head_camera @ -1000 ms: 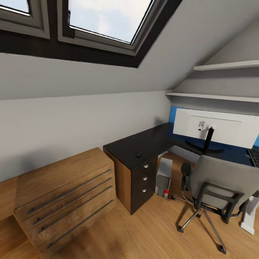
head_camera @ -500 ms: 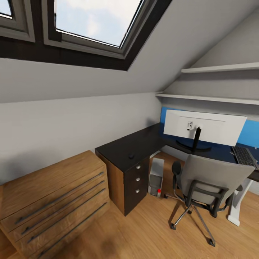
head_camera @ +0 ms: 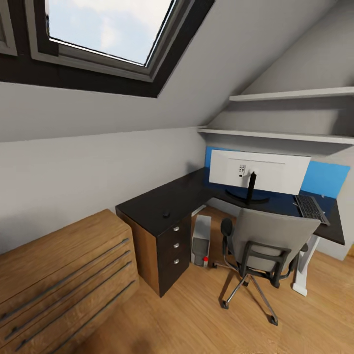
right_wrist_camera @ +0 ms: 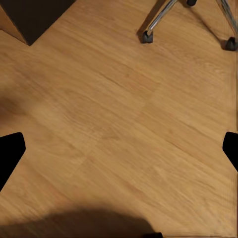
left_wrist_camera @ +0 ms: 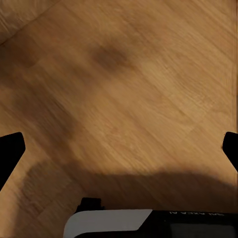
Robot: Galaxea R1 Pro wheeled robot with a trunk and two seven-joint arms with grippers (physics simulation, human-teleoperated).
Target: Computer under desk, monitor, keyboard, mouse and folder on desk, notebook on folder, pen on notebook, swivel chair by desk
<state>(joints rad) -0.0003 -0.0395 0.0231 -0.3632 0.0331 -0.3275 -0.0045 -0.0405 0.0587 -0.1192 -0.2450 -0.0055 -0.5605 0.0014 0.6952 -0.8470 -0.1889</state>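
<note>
Attic bedroom: monitor (head_camera: 259, 172), keyboard (head_camera: 309, 207) and mouse (head_camera: 166, 214) sat on the worktop (head_camera: 162, 204). Your left hand (left_wrist_camera: 119, 148) and right hand (right_wrist_camera: 119, 148) were spread, empty. The swivel chair (head_camera: 268, 243) should roll easily; grip its stiff backrest.

Attic bedroom, sloped grey ceiling with dark-framed skylight (head_camera: 105, 29) showing bright sky, pale grey wall (head_camera: 88, 172), two white shelves (head_camera: 275, 135), light wooden dresser (head_camera: 59, 280) with bar handles, warm wood-plank floor (head_camera: 196, 319)
</note>
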